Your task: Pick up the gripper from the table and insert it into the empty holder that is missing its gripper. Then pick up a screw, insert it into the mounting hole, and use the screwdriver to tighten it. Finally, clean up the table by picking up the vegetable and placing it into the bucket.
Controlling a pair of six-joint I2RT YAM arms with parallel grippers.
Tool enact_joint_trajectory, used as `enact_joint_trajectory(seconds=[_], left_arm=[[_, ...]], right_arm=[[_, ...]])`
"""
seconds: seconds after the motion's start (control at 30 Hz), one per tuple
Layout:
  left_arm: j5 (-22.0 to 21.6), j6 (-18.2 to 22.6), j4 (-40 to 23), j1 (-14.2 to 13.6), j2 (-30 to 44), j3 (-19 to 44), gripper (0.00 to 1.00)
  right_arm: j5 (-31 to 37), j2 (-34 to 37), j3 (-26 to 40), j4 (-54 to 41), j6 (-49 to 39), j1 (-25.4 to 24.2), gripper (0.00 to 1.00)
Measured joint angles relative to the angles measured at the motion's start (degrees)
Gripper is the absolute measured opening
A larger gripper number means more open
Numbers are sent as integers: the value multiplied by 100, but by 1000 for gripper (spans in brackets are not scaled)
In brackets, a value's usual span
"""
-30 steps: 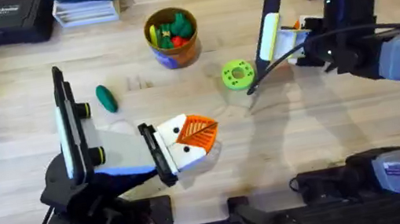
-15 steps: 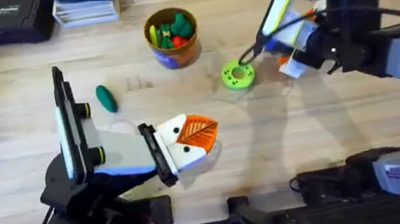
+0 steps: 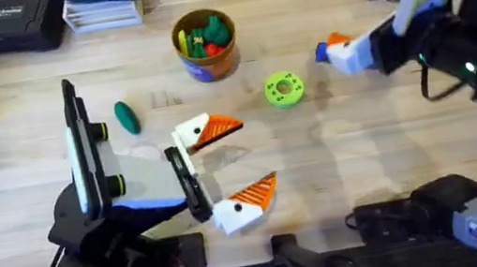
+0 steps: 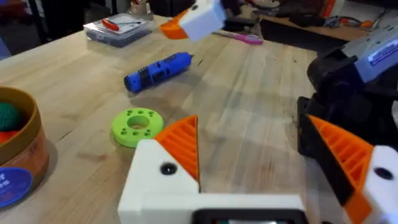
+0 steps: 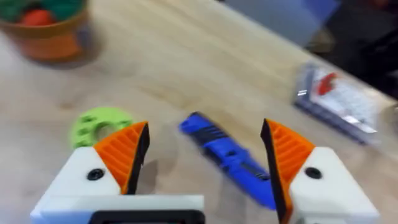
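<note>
Right tool (image 5: pixel 205 155), spread and empty, hangs above the screwdriver (image 5: pixel 230 158) right of the surface's centre, seemingly releasing it.

On the desk (image 3: pixel 336 152), the vegetable (image 3: pixel 127 117) lies left of the bucket (image 3: pixel 204 44); a ring (image 3: pixel 284 89) sits right of it; the screwdriver (image 4: pixel 158 70) lies beyond the ring
</note>
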Motion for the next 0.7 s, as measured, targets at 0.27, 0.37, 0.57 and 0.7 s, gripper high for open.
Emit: enact_joint_trajectory(seconds=[0.27, 0.37, 0.57, 0.7], left_arm=[[-2, 7, 12, 0, 2, 0, 986], [-40, 5, 41, 0, 2, -1, 987], [-299, 3, 563, 0, 2, 60, 986], [-892, -2, -475, 0, 133, 727, 986]], right_arm=[[-698, -686, 24, -1426, 1340, 744, 994], [-783, -704, 24, -1681, 1718, 864, 995], [-952, -704, 24, -1794, 2223, 975, 994], [-1043, -704, 24, -1775, 2337, 983, 994]])
